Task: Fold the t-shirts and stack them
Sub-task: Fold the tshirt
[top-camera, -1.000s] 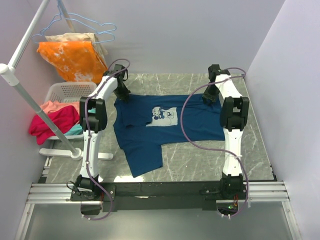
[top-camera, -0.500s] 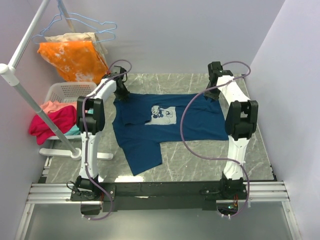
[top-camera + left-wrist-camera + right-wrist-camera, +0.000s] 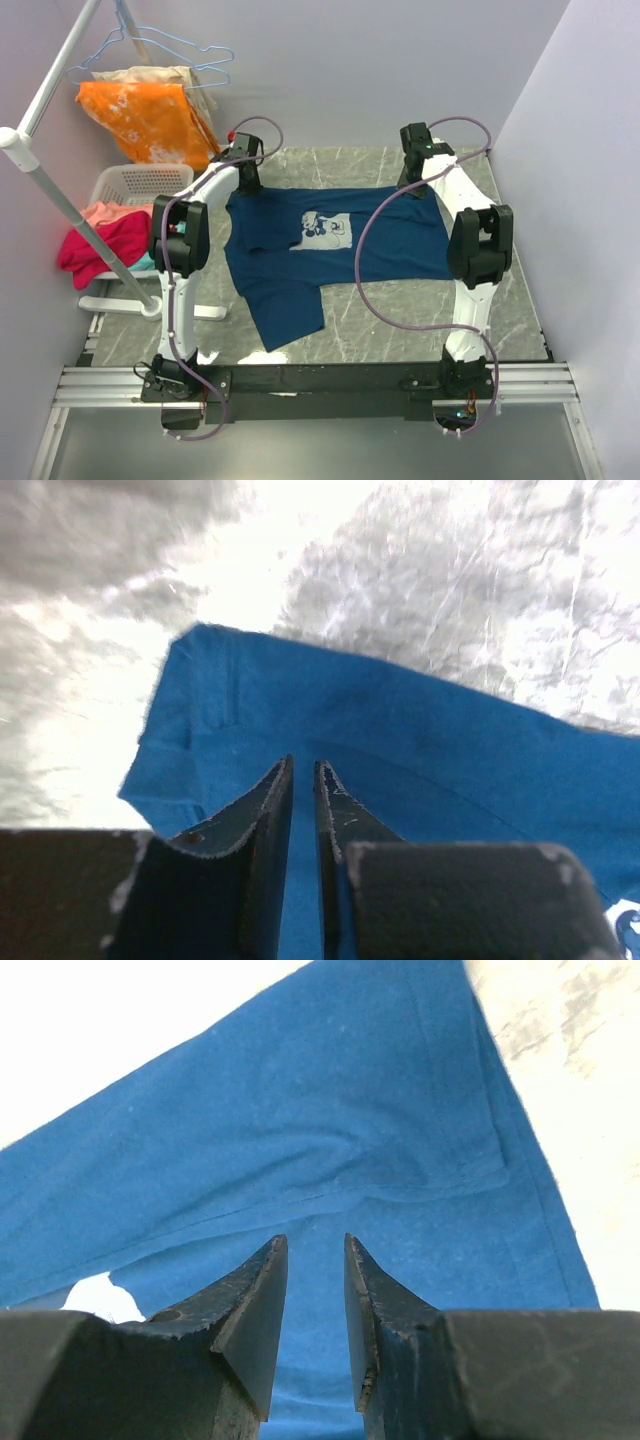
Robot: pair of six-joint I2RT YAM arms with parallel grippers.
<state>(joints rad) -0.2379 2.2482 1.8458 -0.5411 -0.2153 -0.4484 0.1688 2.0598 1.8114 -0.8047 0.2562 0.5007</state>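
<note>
Top external view: navy t-shirt (image 3: 330,250) spread flat on marble table (image 3: 400,320), left hand (image 3: 303,780) at its far-left corner, fingers nearly closed with a thin gap, right hand (image 3: 315,1260) at far-right corner, fingers slightly parted, neither pinching cloth.

No words, brand names, numbers or signs can be read in any of the three views. The only marking is the pale square print (image 3: 324,232) with a cartoon-mouse figure on the chest of the navy blue short-sleeved cloth t-shirt (image 3: 330,245), which lies spread toward the far edge of the grey marbled table (image 3: 400,320); any lettering inside that print is too small to make out. In the two wrist views the blue cloth (image 3: 420,750) (image 3: 300,1130) shows only seams, plain fabric and a small piece of the print.
</note>
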